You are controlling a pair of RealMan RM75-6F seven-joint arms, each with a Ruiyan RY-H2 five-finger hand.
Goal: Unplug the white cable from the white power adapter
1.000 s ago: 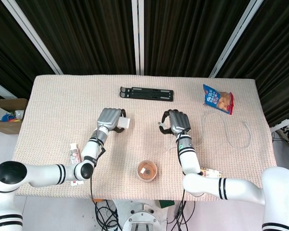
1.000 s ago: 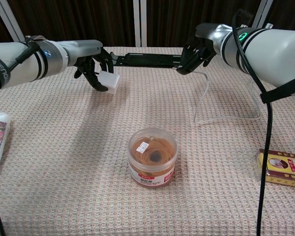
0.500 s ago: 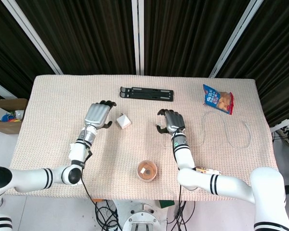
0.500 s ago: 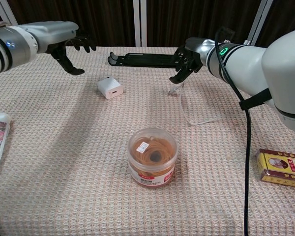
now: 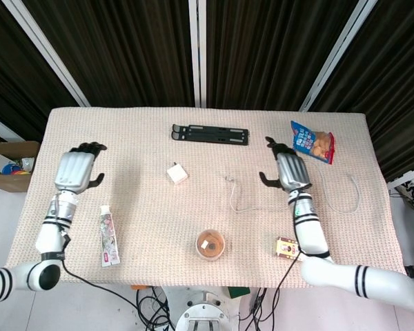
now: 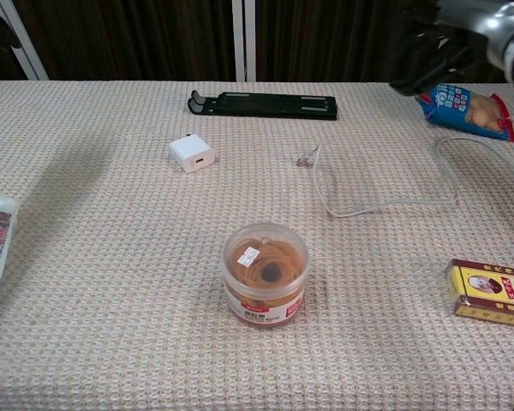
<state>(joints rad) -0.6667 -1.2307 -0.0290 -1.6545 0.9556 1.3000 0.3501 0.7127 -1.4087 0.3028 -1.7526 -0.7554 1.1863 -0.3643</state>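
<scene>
On the desk (image 5: 90, 124), adapter (image 5: 177, 173) and cable (image 6: 385, 202) lie apart, job done; your left hand (image 5: 76, 170) and right hand (image 5: 290, 170) hover spread, empty.

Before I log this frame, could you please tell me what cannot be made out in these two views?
- Left robot hand: in the chest view only a dark sliver shows at the left edge.
- White cable: its middle runs under the right arm in the head view and its far end off the chest view's right edge.
- White power adapter: port detail too small.
</scene>
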